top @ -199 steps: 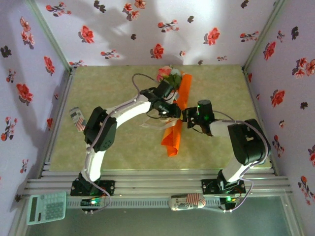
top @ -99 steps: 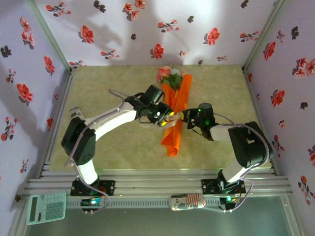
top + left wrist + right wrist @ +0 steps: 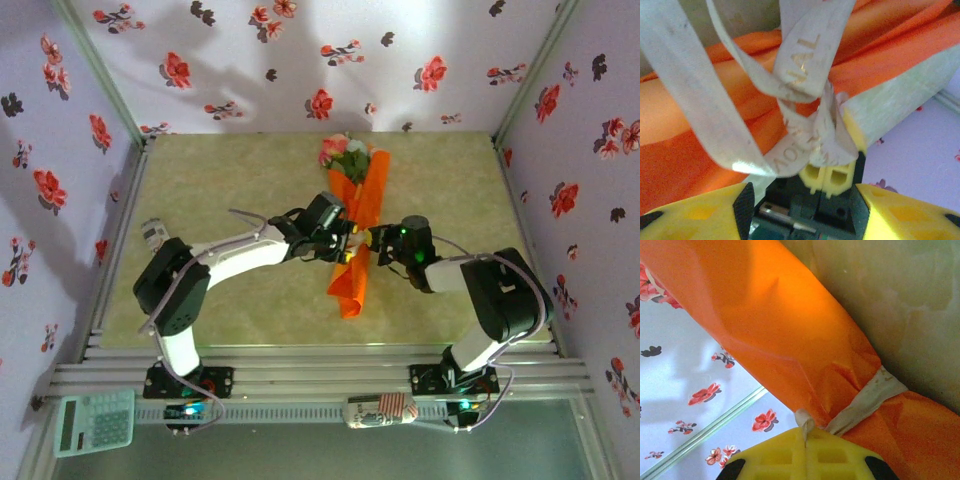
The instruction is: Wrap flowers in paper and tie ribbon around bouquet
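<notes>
Now | we see left jaws spread at lower frame, ribbon (image 3: 800, 75) knot above | right jaws pinch ribbon beside bouquet (image 3: 349, 286)

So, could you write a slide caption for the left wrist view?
Cream ribbon looped over the orange paper bouquet; right pincer shut on it, left pincer open.

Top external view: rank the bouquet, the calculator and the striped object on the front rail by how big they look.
1. bouquet: longest by far.
2. calculator: shorter but broader, yet its area is well below the bouquet's.
3. striped object: clearly smallest.
</notes>
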`<state>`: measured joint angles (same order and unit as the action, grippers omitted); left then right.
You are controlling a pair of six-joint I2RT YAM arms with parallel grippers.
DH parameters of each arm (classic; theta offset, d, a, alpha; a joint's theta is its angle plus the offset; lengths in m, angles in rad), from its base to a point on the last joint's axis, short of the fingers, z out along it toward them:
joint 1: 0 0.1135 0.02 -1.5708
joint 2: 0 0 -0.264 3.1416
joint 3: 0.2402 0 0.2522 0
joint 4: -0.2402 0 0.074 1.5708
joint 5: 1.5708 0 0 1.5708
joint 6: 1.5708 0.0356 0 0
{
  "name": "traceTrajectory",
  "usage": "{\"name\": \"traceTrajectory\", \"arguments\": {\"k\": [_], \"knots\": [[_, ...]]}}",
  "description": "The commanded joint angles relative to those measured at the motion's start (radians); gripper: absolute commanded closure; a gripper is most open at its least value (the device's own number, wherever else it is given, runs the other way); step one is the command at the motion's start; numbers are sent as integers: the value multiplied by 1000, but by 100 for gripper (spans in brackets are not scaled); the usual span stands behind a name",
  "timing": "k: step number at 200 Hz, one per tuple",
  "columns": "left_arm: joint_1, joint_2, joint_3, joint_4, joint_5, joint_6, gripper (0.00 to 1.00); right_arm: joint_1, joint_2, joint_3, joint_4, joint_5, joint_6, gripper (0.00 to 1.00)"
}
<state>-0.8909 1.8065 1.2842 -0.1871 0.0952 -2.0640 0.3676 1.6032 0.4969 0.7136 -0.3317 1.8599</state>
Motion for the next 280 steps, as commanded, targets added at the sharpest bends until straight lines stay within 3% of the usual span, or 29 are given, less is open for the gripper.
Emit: {"name": "traceTrajectory", "arguments": {"k": [1, 105, 191, 262, 280], "knots": [[-8, 26, 44, 28, -53, -417, 43, 10, -7, -19, 37, 31, 18, 100], [-10, 110, 50, 84, -26, -444, 45, 30, -34, -69, 104, 66, 49, 100], [19, 129, 15, 148, -55, -423, 79, 51, -52, -114, 122, 75, 62, 100], [18, 115, -14, 176, -26, -388, 95, 55, -35, -100, 150, 74, 74, 100], [20, 114, -17, 178, -14, -378, 96, 54, -21, -94, 189, 77, 89, 77]]}}
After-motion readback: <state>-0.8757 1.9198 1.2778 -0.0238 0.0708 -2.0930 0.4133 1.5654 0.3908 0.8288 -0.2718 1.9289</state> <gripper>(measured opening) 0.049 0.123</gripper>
